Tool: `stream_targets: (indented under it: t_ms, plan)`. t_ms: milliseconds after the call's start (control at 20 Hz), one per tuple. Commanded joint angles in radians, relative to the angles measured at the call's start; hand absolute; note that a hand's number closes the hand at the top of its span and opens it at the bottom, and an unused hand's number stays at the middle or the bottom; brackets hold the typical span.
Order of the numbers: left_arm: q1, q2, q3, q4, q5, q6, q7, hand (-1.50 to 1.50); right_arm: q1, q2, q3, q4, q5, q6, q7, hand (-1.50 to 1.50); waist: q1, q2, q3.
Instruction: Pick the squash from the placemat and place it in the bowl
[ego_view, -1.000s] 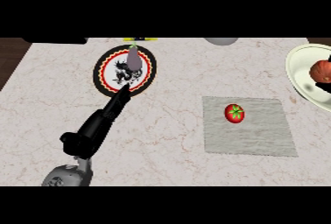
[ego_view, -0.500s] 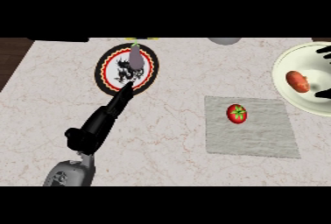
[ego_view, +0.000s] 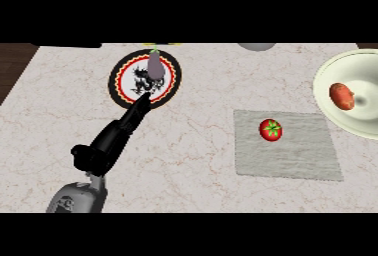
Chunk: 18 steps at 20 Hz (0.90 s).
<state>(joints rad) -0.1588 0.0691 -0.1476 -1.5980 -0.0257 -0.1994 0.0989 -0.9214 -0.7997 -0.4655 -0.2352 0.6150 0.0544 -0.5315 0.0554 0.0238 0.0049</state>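
Observation:
A reddish-orange oblong squash lies inside the white bowl at the right edge, with no hand near it. The grey placemat sits right of centre with a red tomato on its upper part. My left hand stretches up from the lower left, fingers straight, their tips at the lower edge of a black plate. It holds nothing. My right hand does not show.
The black plate with a red and yellow rim stands at the back left and bears a purple eggplant. A grey rounded thing sits at the counter's far edge. Dark floor borders the counter's left side.
My right hand, which was over the bowl holding the squash, has let go and left the view. The squash now rests in the bowl. The left hand has hardly moved.

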Motion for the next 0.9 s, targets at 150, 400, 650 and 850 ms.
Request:
stream_targets:
  t_ms: [150, 400, 650, 850]
  plan:
    - [-0.023, 0.012, 0.027, 0.018, 0.017, -0.013, 0.002, 0.00, 0.015, -0.103, -0.128, 0.084, -0.112, 0.061, 0.016, -1.50, -0.003, 0.005, 0.002]
    - [0.023, 0.010, 0.002, -0.025, -0.002, -0.010, -0.026, 0.00, 0.091, -0.199, -0.219, 0.121, -0.194, 0.108, -0.008, -1.50, -0.001, 0.006, 0.006]
    - [0.003, -0.003, 0.014, 0.021, -0.005, 0.003, -0.052, 0.00, 0.154, -0.301, -0.259, 0.135, -0.232, 0.236, -0.052, -1.50, -0.023, 0.013, 0.009]
    - [0.010, 0.002, 0.021, 0.012, 0.013, -0.010, -0.044, 0.00, 0.215, -0.295, -0.262, 0.141, -0.234, 0.254, -0.093, -1.50, -0.010, 0.016, 0.012]
